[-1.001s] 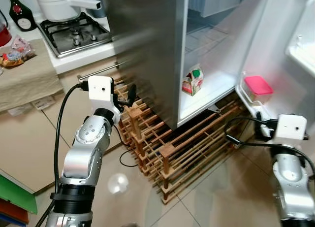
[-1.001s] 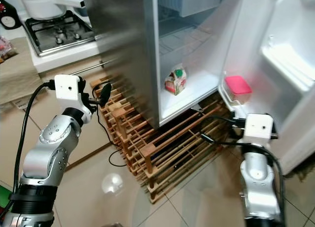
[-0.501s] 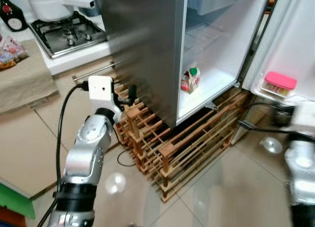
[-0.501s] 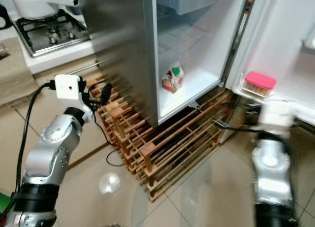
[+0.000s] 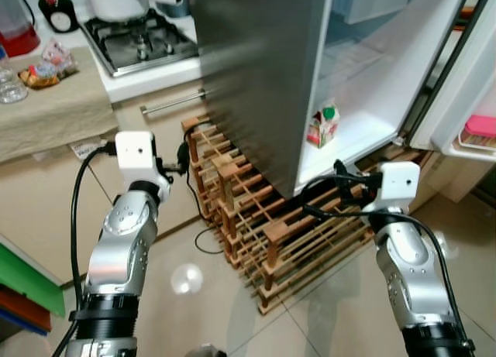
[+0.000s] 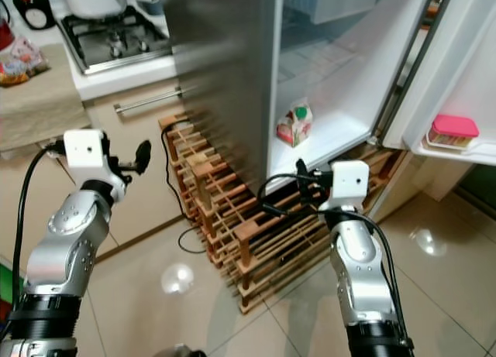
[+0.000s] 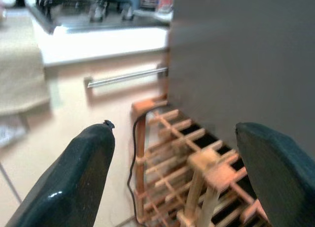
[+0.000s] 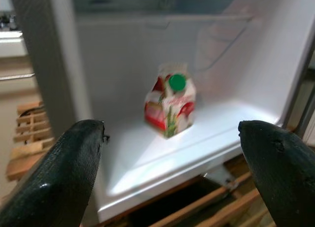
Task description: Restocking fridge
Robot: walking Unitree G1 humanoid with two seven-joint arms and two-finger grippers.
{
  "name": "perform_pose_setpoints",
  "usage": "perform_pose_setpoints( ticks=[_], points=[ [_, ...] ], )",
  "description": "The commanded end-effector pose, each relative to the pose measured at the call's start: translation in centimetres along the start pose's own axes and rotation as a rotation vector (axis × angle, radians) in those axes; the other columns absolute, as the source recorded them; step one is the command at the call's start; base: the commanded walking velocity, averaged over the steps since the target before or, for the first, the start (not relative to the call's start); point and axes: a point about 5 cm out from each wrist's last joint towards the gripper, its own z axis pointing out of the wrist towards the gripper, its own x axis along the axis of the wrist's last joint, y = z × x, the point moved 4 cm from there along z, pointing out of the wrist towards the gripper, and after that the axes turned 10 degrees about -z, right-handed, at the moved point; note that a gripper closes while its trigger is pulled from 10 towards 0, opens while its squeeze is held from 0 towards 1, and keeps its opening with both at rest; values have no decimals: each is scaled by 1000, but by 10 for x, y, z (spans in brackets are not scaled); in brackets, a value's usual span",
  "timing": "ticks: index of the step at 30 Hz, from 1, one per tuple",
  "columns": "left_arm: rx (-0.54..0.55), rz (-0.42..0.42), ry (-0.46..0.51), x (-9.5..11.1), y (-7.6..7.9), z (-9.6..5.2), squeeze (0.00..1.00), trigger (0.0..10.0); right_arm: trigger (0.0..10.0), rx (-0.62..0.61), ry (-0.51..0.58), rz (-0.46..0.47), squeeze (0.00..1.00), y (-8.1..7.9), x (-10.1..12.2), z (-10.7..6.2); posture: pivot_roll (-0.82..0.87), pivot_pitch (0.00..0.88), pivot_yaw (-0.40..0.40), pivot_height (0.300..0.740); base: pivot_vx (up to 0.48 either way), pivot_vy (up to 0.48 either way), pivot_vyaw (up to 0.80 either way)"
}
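Fridge (image 5: 256, 70): steel-sided, door swung wide; its white lowest shelf lies just ahead of the right claw and a little below it.
Fridge door (image 6: 465, 70): stands open off to the right of the right claw, with a pink-lidded box (image 6: 454, 129) in its bottom rack.
Wooden rack (image 5: 271, 233): slatted timber frame on the tiled floor under the fridge, between the two claws and below both.
Counter (image 5: 54, 113): ahead of the left claw, carrying a gas hob (image 5: 139, 43) and a beige cloth.
Left claw (image 7: 167, 178): raised beside the fridge's steel side, facing the wooden rack and a drawer handle; fingers spread wide, nothing between them.
Right claw (image 8: 172, 173): held low before the open compartment, fingers parted wide and empty.
Carton (image 8: 170, 106): small, green-capped, red and white print, upright on the lowest shelf; straight ahead of the right claw, centred between its two fingers yet well apart from them.
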Motion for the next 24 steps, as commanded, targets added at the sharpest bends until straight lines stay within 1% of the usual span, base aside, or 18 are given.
perform_pose_setpoints(
  ticks=[1,2,4,5,7,8,10,13,14,15,18,19,20,21,24],
  points=[
    [17,-2,-13,-3,-2,-2,0,10000,10000,14,-13,21,0,-3,-2,0,-43,0,9,740,0,431,0],
    [-8,5,-3,-1,8,-2,0,10000,10000,52,-5,17,0,-10,2,0,-54,0,5,740,0,439,0],
    [-8,5,-3,-1,8,-2,0,10000,10000,52,-5,17,0,-10,2,0,-54,0,5,740,0,439,0],
    [-23,11,3,-1,13,-3,0,10000,10000,66,-1,19,0,-12,3,0,-54,0,5,740,0,435,0],
    [-38,14,8,-3,20,-1,0,10000,10000,91,-2,25,0,-18,2,0,-69,0,8,740,0,0,0],
    [-38,14,8,-3,20,-1,0,10000,10000,91,-2,25,0,-18,2,0,-69,0,8,740,0,0,0],
    [-34,21,3,-6,24,3,0,10000,10000,108,-5,39,0,-23,0,1,-77,0,12,740,0,0,0],
    [-61,39,36,3,31,5,0,10000,10000,134,2,56,0,-29,3,-2,-86,0,16,740,0,0,0],
    [-61,39,36,3,31,5,0,10000,10000,134,2,56,0,-29,3,-2,-86,0,16,740,0,0,0],
    [-62,59,44,5,31,5,0,10000,10000,142,-4,56,0,-30,1,-4,-86,0,16,740,0,0,0],
    [-42,72,45,5,27,6,0,10000,10000,137,-19,56,0,-28,-4,-6,-85,0,14,740,0,0,0],
    [-16,102,36,2,23,6,0,10000,10000,134,-24,59,0,-27,-6,-6,-77,0,12,740,0,0,0],
    [-16,102,36,2,23,6,0,10000,10000,134,-24,59,0,-27,-6,-6,-77,0,12,740,0,0,0],
    [26,132,30,-1,15,5,0,10000,10000,132,-25,59,0,-29,-8,-4,-66,0,13,740,244,0,0],
    [54,133,33,-1,9,4,0,10000,10000,130,-19,59,0,-31,-7,-1,-55,0,15,740,297,0,0]
  ],
)
